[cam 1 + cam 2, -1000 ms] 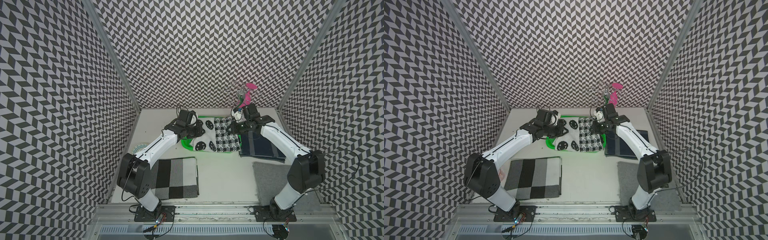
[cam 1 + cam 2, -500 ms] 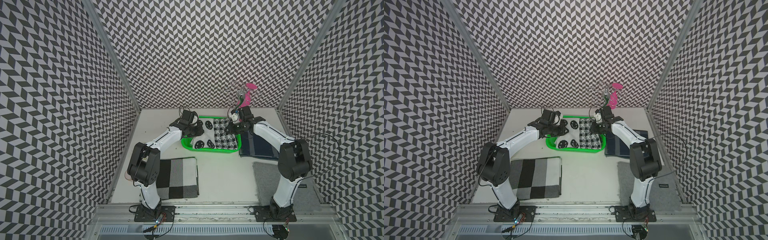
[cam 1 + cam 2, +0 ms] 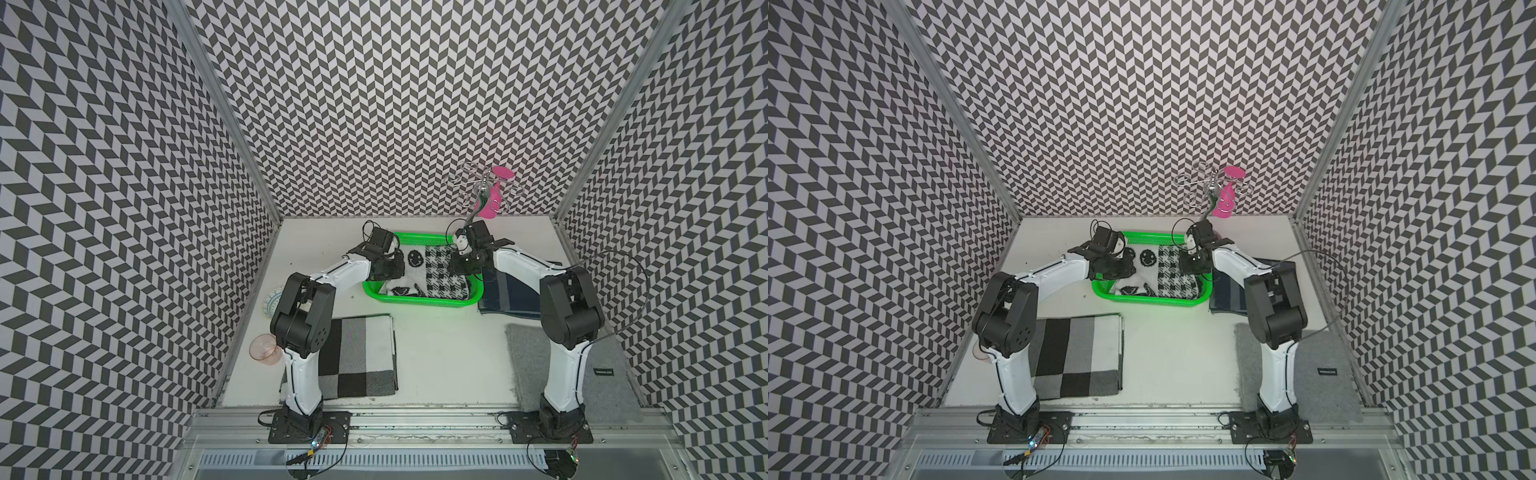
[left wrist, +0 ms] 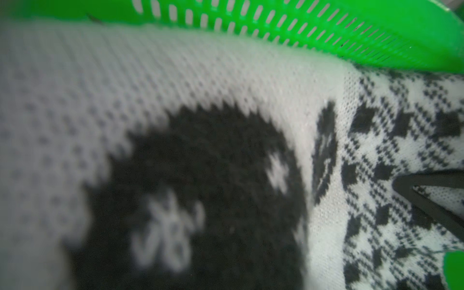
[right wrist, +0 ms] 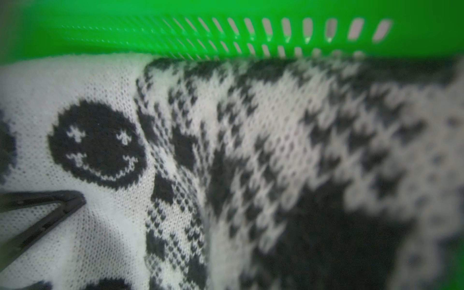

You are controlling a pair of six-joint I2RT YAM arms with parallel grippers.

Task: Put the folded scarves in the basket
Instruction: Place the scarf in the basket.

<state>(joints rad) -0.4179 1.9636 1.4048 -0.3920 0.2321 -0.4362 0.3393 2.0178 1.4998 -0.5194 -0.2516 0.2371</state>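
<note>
The folded scarf, white knit with black smiley faces and a houndstooth half, lies inside the bright green basket at the back middle of the table. My left gripper is down at the scarf's left end. My right gripper is at its right end. Both are shut on the scarf. In each wrist view the scarf fills the picture and hides my own jaws, with the basket's slotted wall behind it.
A grey, black and white checked cloth lies front left. A dark blue folded cloth touches the basket's right side, and a grey mat lies front right. A patterned plate and a pink glass sit by the left wall. A wire rack with a pink cup stands at the back.
Both grippers have moved back and down with the scarf, which has gone from hanging over the basket's front to lying inside it. Both elbows have sunk.
</note>
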